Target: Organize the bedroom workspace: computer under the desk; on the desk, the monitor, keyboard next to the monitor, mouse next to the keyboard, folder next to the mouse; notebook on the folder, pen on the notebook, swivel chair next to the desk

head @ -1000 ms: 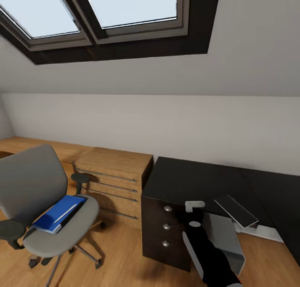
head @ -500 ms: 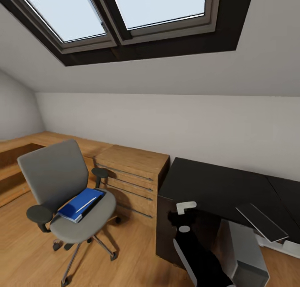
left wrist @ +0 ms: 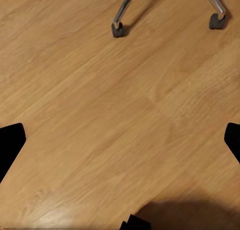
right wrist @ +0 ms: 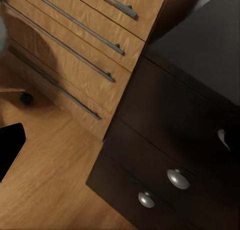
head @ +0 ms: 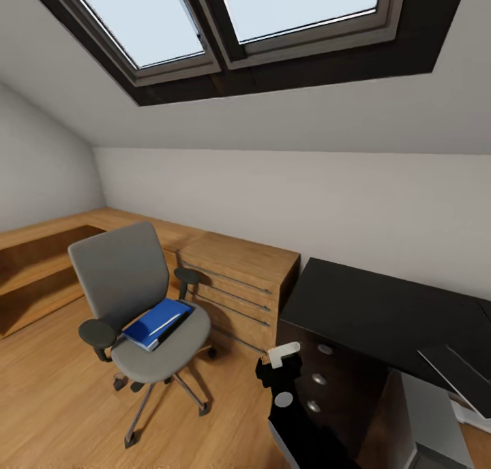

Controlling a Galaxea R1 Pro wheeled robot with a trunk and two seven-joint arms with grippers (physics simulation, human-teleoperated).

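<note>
The grey swivel chair [head: 129,285] stands on the wooden floor, left of the desk and apart from it. On its seat lies the blue folder [head: 158,321], crossed by a thin pale streak; I cannot tell what that streak is. The desk [head: 382,309] has a bare black top, with its dark drawer unit [head: 320,380] [right wrist: 170,140] below. A light-grey box, seemingly the computer [head: 426,414], sits under the desk. My left gripper [left wrist: 120,142] is open over bare floor near two chair castors [left wrist: 117,29]. My right gripper [right wrist: 120,145] faces the drawer unit, open.
Light wooden low cabinets [head: 239,278] [right wrist: 75,44] run along the wall between chair and desk, and a low wooden shelf [head: 41,271] lines the left wall. A thin dark slab [head: 457,373] juts out at the desk's right. One black arm [head: 293,401] rises before the drawers.
The camera has swung left, so chair, cabinets and desk have slid right in the picture and more left wall shows. The things themselves have not moved.
</note>
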